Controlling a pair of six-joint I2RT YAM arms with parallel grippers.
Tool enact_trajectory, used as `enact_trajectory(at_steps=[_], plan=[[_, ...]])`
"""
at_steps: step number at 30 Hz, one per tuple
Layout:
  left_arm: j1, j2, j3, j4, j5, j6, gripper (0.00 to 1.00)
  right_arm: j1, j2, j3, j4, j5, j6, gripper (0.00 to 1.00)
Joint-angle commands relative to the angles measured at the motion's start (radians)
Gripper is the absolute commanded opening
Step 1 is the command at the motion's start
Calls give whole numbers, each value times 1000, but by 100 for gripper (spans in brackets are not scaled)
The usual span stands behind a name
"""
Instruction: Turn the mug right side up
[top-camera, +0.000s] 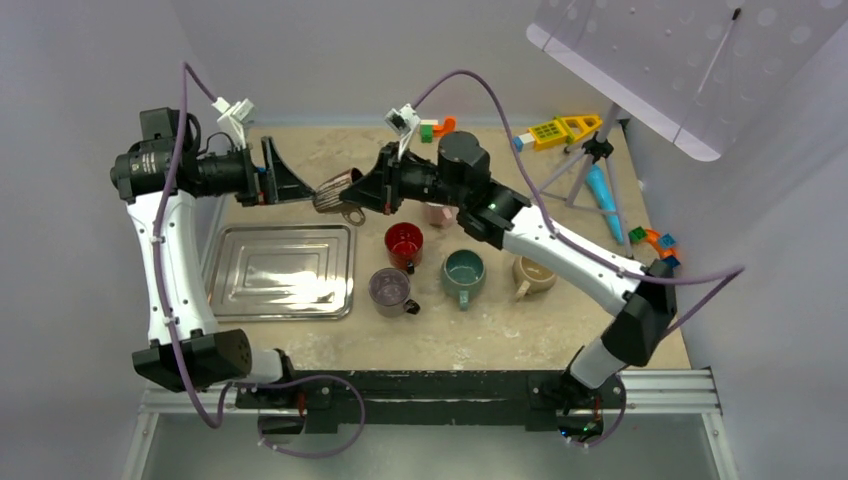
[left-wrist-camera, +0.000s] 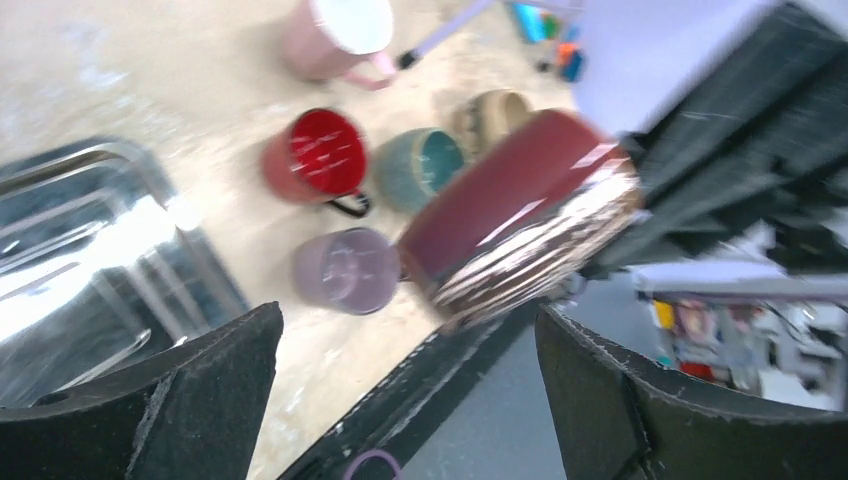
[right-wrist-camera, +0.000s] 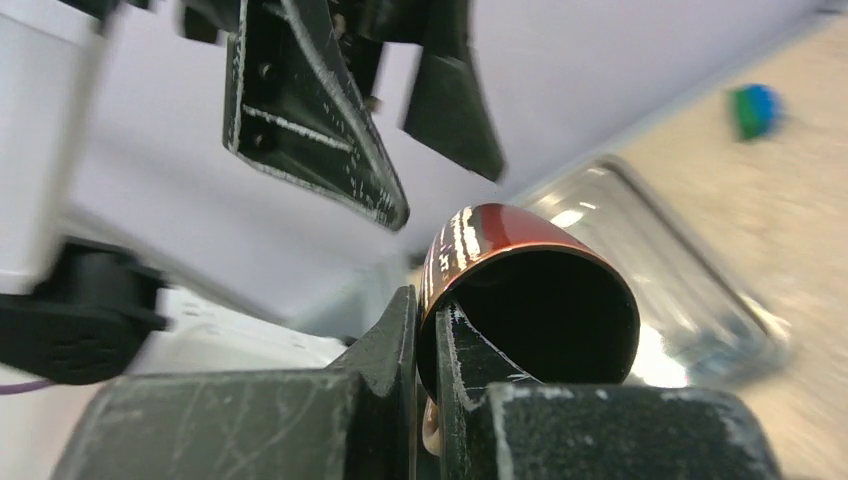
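- The right gripper (right-wrist-camera: 431, 335) pinches the rim of the glossy dark-red ceramic mug (top-camera: 335, 192), with one finger inside the mouth and one outside.
- The mug hangs on its side in the air, above the far edge of the shiny metal tray (top-camera: 280, 270).
- The left gripper (top-camera: 292, 181) is spread wide, facing the mug's base without touching it.
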Motion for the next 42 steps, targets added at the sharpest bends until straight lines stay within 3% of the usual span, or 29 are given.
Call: enact_trajectory(at_steps=[1,3,6,11,15,25,35,37,38,42], plan=[[4,-43,-85,124,-390,-90,100,47,-153,4,-394,384,-408,0],[3,-82,-172,216,-550,-102,100,110,-205,-59,-471,538,-503,0],[3,-124,-283,295,-682,-103,100,239,-265,-200,-535,678,-593,0],[4,-139,-414,344,-762,-92,100,311,-338,-449,-550,755,-511,0],[4,-119,-440,354,-753,-103,100,350,-359,-556,-537,775,-438,0],[4,-121,-449,367,-748,-116,100,436,-266,-603,-602,778,-343,0],[4,-150,-502,400,-751,-116,100,443,-51,-491,-726,824,-326,0],[4,-149,-499,398,-748,-115,100,451,-41,-454,-763,836,-329,30],[4,-148,-499,398,-747,-115,100,455,-46,-428,-777,839,-331,40],[4,-146,-502,402,-744,-116,100,458,-96,-316,-825,852,-333,58]])
